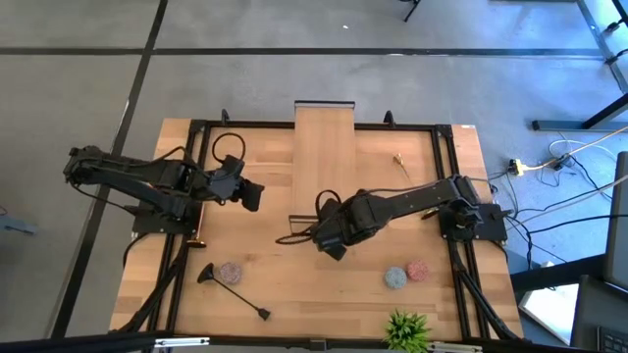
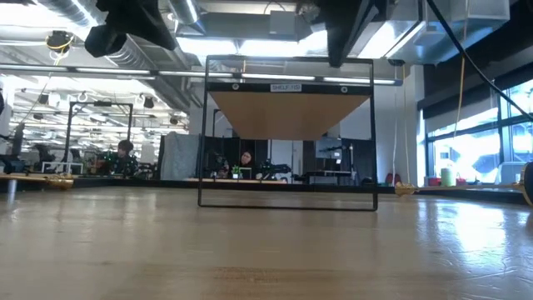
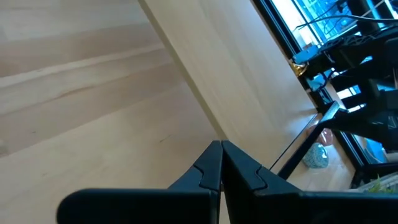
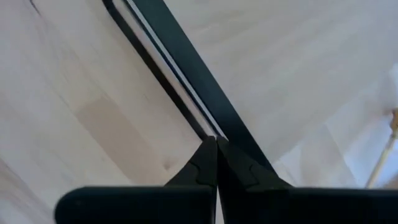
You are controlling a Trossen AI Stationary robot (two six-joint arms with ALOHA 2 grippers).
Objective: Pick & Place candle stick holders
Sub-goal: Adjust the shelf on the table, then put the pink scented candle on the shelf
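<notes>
A black candlestick [image 1: 235, 291] lies flat on the table at the near left, its flared base [image 1: 207, 274] toward the left. A gold candlestick [image 1: 399, 163] lies at the far right; it also shows in the low view [image 2: 405, 191] and at the edge of the right wrist view [image 4: 387, 149]. Another gold one [image 2: 42, 178] lies at the table's left edge [image 1: 196, 239]. My left gripper [image 1: 252, 194] is shut and empty above the left middle of the table [image 3: 221, 147]. My right gripper [image 1: 331, 243] is shut and empty above the table's middle [image 4: 216, 142].
A wooden shelf on a black wire frame [image 2: 287, 112] stands at the far middle [image 1: 324, 147]; its black bar [image 4: 186, 68] runs under my right gripper. Three round discs [image 1: 231, 272] [image 1: 394, 277] [image 1: 418, 269] and a green plant [image 1: 407, 329] sit along the near side.
</notes>
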